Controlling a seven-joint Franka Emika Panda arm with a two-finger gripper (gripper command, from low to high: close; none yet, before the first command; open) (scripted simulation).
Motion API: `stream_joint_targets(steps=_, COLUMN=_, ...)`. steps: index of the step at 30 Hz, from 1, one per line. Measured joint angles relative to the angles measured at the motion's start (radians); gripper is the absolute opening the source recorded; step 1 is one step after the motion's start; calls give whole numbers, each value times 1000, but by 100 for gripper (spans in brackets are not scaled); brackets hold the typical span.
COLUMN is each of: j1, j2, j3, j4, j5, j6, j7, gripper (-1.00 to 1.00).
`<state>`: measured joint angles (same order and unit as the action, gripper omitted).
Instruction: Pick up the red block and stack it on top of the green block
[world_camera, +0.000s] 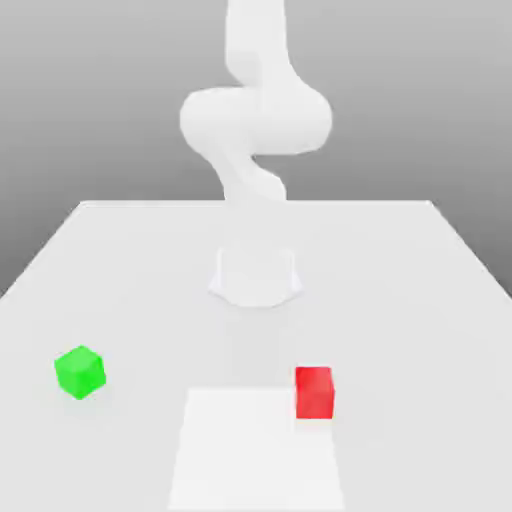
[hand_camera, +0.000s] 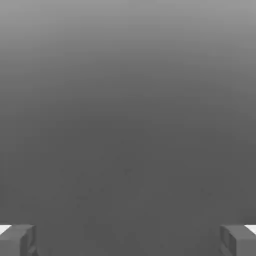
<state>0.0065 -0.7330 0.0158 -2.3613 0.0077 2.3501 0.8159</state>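
From the exterior view I see the white table (world_camera: 120, 260) with my arm (world_camera: 255, 120) standing at its far side, bent in a curve above its round base (world_camera: 256, 278). The arm is pale and it almost melts into the table and the grey background.

The red block (world_camera: 314, 392) sits on the table in the near part, toward the exterior view's right. Its lower edge is touching or just overlapping the corner of a brighter white square patch (world_camera: 255, 450) that lies at the near edge of the table. The green block (world_camera: 79, 372) sits on the table toward the exterior view's left, turned a little so that one corner faces the camera. The two blocks are well apart from each other, and both are well apart from the base of the arm.

In the hand view I see the gripper (hand_camera: 128, 240) with its two grey fingers (hand_camera: 17, 240) standing far from each other, so the claw is released and nothing is between them. Behind them there is plain grey.
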Motion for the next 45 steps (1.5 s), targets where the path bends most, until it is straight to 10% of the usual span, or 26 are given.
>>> stream_joint_targets(steps=17, j1=65, j2=611, j3=140, j4=-497, j5=31, j6=439, j7=161, gripper=0)
stream_joint_targets(steps=24, j1=132, j2=901, j3=54, j4=-496, j5=-100, j6=675, j7=269, gripper=0)
stream_joint_targets(steps=25, j1=146, j2=925, j3=38, j4=-493, j5=-108, j6=696, j7=276, gripper=-100)
stream_joint_targets(steps=39, j1=138, j2=696, j3=78, j4=-526, j5=1, j6=501, j7=197, gripper=-100)
stream_joint_targets(steps=45, j1=-32, j2=639, j3=-74, j4=-496, j5=-26, j6=418, j7=103, gripper=-100)
